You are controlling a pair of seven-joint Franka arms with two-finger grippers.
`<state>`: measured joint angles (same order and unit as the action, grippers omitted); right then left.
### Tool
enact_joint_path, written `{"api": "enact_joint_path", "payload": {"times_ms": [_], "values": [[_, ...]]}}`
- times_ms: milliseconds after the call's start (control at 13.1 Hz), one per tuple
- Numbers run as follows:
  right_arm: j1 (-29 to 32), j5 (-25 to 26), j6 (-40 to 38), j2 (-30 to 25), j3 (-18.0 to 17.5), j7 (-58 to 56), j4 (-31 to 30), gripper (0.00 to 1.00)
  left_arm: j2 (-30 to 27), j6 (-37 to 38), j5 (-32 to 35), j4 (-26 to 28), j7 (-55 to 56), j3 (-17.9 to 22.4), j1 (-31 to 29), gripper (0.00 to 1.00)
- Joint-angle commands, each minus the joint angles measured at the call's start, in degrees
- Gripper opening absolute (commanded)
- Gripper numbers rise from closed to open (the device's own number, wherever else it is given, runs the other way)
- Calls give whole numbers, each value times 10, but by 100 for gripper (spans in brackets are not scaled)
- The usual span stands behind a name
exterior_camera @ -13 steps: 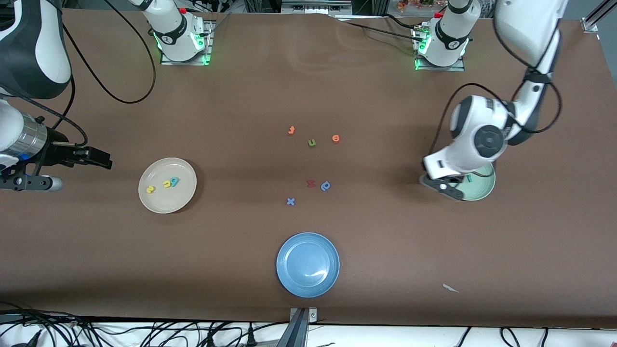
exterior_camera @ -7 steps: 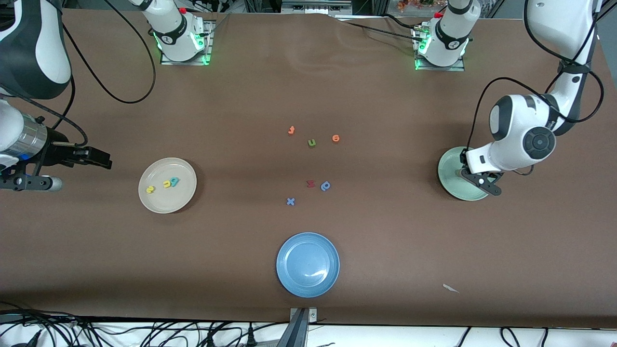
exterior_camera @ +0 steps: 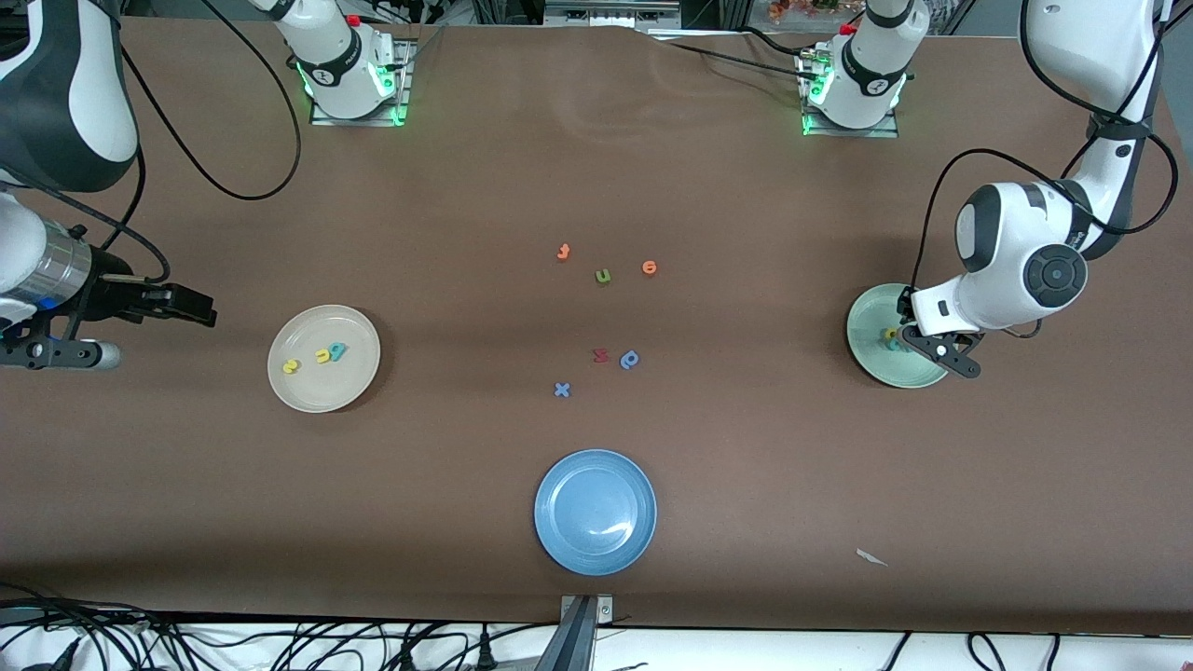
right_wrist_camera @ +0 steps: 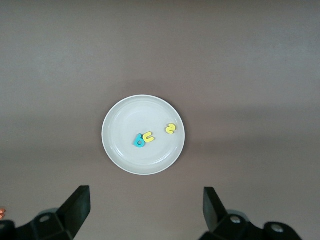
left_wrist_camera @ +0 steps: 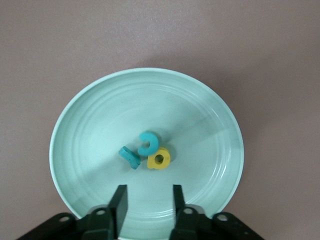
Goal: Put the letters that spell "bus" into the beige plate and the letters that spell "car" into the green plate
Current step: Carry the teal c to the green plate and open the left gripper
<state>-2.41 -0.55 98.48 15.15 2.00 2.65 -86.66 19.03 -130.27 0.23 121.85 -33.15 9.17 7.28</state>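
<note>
**Three plates, two of them holding letters**

Three teal and yellow foam letters are lying close together in the middle of the green plate [left_wrist_camera: 90, 120]: a teal "c" [left_wrist_camera: 148, 143], a yellow "a" [left_wrist_camera: 159, 159] touching it, and a teal "r" [left_wrist_camera: 129, 157] just beside them. The left hand [left_wrist_camera: 148, 200] is hovering over this plate at the left arm's end of the worktop [exterior_camera: 746, 186], its fingers a modest gap apart and holding nothing.

At the right arm's end, the beige plate [right_wrist_camera: 120, 155] is carrying a teal "b" [right_wrist_camera: 139, 140] and a yellow "u" [right_wrist_camera: 148, 136] touching each other, with a yellow "s" [right_wrist_camera: 170, 129] a little apart. The right hand [right_wrist_camera: 145, 210] is waiting above the worktop near this plate, spread wide and empty.

Nearest the front camera, the blue plate [exterior_camera: 559, 540] is sitting with nothing in it. Between the plates, small loose letters are lying on the bare worktop, among them an olive-green "u" [exterior_camera: 603, 275] and what looks like a blue "p" [exterior_camera: 630, 359].
</note>
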Motion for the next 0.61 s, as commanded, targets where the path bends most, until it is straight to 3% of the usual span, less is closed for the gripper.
{"api": "enact_joint_path", "payload": {"times_ms": [0,229,534], "values": [[4,7,2,-10,-4,-5,-11,100,-15,0,19,10,-3,6,-2,100],[4,7,2,-10,-4,-6,-11,100,-22,3,19,19,3,7,-7,100],[4,8,2,-10,-4,-5,-11,100,-106,9,18,37,2,2,-17,100]]}}
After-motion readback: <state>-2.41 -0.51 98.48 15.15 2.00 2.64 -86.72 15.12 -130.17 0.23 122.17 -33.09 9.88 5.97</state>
